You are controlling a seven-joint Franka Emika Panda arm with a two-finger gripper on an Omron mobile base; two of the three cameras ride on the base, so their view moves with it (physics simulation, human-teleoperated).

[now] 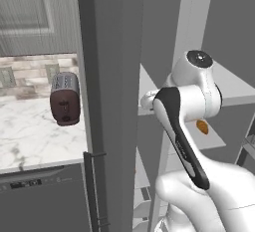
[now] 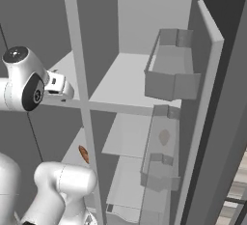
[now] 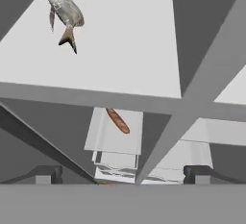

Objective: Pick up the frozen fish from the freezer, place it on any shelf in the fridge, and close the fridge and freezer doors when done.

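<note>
Here the small grey-silver frozen fish [image 3: 65, 10] lies on a white freezer shelf [image 3: 144, 50]. The two-finger gripper [image 3: 120, 176] hovers apart from it, fingers spread wide and empty. An orange-brown roll [image 3: 117, 121] rests on a lower shelf.

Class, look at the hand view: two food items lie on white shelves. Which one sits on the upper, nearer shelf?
The frozen fish, grey-silver with a forked tail, lies on the wide upper shelf. The orange-brown roll lies on a lower shelf beneath it.

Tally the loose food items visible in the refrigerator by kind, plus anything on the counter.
Fish: 1
Orange-brown rolls: 2
Toasters: 1
Total: 4
</note>
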